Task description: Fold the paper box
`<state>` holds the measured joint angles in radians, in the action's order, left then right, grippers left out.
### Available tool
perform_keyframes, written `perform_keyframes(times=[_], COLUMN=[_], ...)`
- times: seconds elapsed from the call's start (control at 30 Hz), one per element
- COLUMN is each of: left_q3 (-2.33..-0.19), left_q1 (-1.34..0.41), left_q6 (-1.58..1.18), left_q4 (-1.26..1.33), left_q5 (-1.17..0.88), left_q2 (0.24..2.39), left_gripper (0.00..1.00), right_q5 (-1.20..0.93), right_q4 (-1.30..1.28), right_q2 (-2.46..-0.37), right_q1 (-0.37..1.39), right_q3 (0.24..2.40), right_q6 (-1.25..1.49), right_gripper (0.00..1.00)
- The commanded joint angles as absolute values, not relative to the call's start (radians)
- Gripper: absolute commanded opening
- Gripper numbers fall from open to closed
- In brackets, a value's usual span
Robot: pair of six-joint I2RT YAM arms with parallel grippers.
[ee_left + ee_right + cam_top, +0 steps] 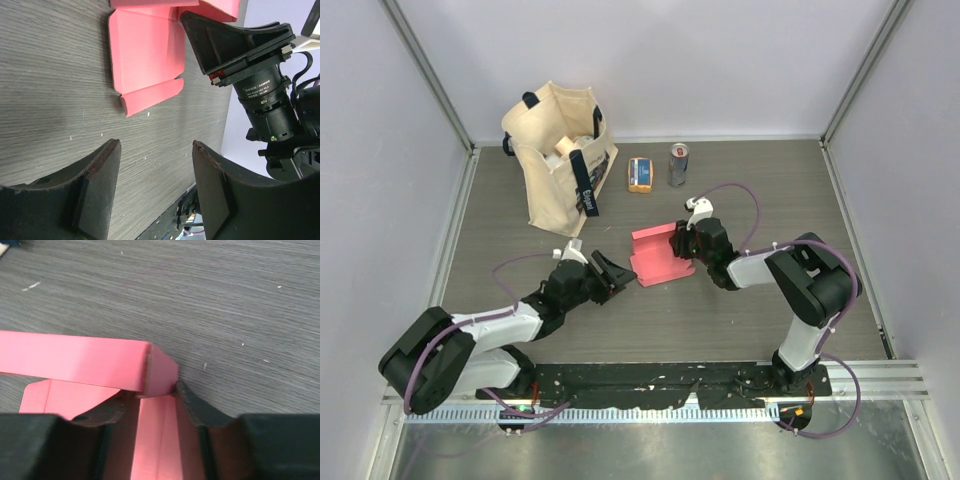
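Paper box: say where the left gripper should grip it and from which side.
Grip the narrow end flap of the paper box, facing the left gripper. Come in low from the left: its edge seems lifted off the table, and the right gripper sits at the raised far wall.

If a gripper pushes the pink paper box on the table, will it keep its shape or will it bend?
Probably it bends: the paper box is thin card with creased flaps lying loose. It looks light, so it would likely slide on the table rather than resist. The raised wall may fold over if pressed.
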<state>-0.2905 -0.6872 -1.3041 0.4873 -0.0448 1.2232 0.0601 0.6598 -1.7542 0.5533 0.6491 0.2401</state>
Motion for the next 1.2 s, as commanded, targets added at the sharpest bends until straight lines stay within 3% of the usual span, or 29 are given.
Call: perform_keyframes(times=[0.0,0.33,0.6,0.83,1.03,1.17], left_q3=[-0.267,-0.294,-0.395,-0.535,-0.644,-0.699], left_q1=[-0.689,-0.690,-0.695,-0.804,-0.847,-0.851], left_q6=[-1.262,-1.288,-1.283,-1.166,-1.062,-1.059], left_q4=[0.454,0.465,0.466,0.301,0.203,0.140], left_q5=[-0.008,-0.031,-0.043,0.156,0.279,0.321], left_q2=[1.180,1.180,1.226,1.224,1.252,1.272], left_gripper=[0.63,0.66,0.69,0.62,0.57,0.48], right_q5=[0.067,0.115,0.336,0.531,0.468,0.483], right_q4=[0.775,0.780,0.452,0.107,0.020,0.032], right_q2=[-1.744,-1.717,-1.585,-1.483,-1.493,-1.483], right_q1=[0.555,0.557,0.589,0.650,0.664,0.693], right_q3=[0.663,0.652,0.713,0.752,0.793,0.773], right_q6=[0.222,0.268,0.600,1.035,1.186,1.262], right_gripper=[0.35,0.02,0.02,0.02,0.02,0.02])
